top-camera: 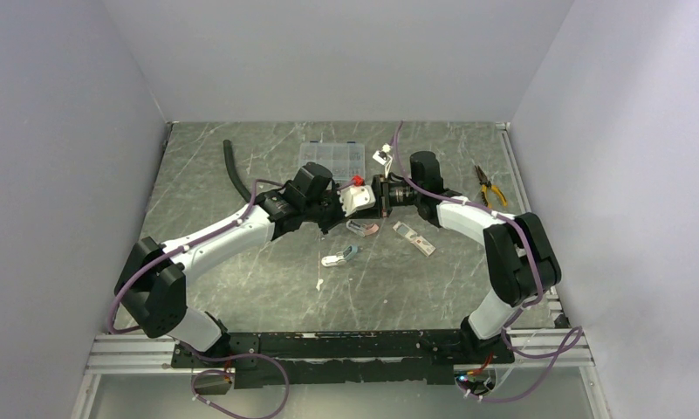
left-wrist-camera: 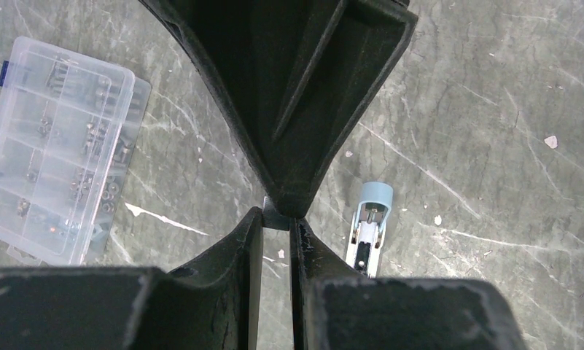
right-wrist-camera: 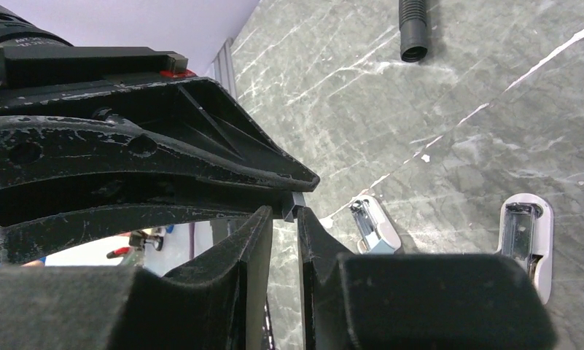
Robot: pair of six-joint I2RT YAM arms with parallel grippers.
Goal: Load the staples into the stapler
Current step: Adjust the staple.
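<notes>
Nothing legible here. Faint pale lettering sits on the black housing (right-wrist-camera: 15,44) at the top left of the right wrist view, but it's too small and blurred to make out.

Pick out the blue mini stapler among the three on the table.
The blue-tipped stapler, nearest the arm bases; the pinkish stapler and the pale stapler lie farther back.
</notes>
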